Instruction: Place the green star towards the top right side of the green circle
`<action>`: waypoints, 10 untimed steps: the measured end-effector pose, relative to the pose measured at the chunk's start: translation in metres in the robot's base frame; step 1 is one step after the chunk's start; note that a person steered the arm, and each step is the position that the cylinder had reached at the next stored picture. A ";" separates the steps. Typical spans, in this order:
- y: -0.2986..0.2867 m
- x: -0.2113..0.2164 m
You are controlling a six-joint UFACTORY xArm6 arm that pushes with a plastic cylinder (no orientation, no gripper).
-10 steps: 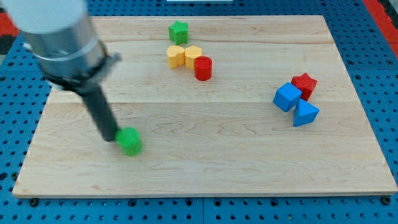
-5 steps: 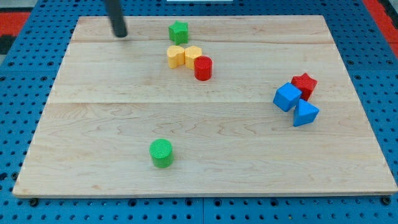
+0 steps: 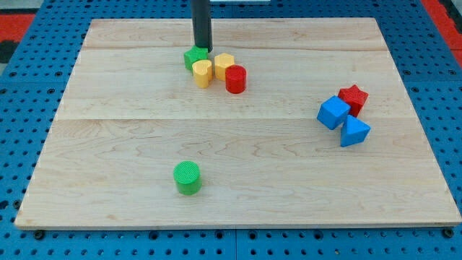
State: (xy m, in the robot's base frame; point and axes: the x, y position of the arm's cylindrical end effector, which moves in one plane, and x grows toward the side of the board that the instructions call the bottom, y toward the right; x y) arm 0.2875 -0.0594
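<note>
While eight small blocks lie on the pale wooden board (image 3: pixel 404 188), only two are green, two yellow, two red and two blue. Farthest left is the green cylinder-shaped circle block (image 3: pixel 188 178), alone in the lower left of the frame, well apart from everything else and near the board's bottom edge, with bare wood all around it. In the upper middle of the frame, the green star block (image 3: pixel 193 57) sits touching the left side of a four-block cluster; its points can be made out here, since the rod stands behind it. My tip (image 3: pixel 203 49) rests at the star's upper right edge, the straight dark rod rising from there out of the top of the frame; the arm carries no pincer, so nothing opens, closes or grips. Just right of the star is a yellow block with a rounded top (image 3: pixel 203 72), touching a second yellow block (image 3: pixel 224 65) up and to its right, whose exact shape I cannot tell, and touching that is a red cylinder (image 3: pixel 235 79). The cluster lies near the board's top edge. Wide open wood runs across the middle of the frame between this cluster and the green circle. At the right of the frame, three blocks touch: a blue cube (image 3: pixel 333 113), a red star (image 3: pixel 353 97) above right of it, and a blue triangular block (image 3: pixel 354 131) below right. Around the board a blue pegboard surface (image 3: pixel 22 144) shows.
</note>
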 end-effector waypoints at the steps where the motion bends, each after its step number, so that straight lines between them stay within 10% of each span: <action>1: -0.031 0.039; 3: -0.046 0.118; 4: -0.091 0.074; 10: 0.009 0.196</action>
State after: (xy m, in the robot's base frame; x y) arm 0.4834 -0.0503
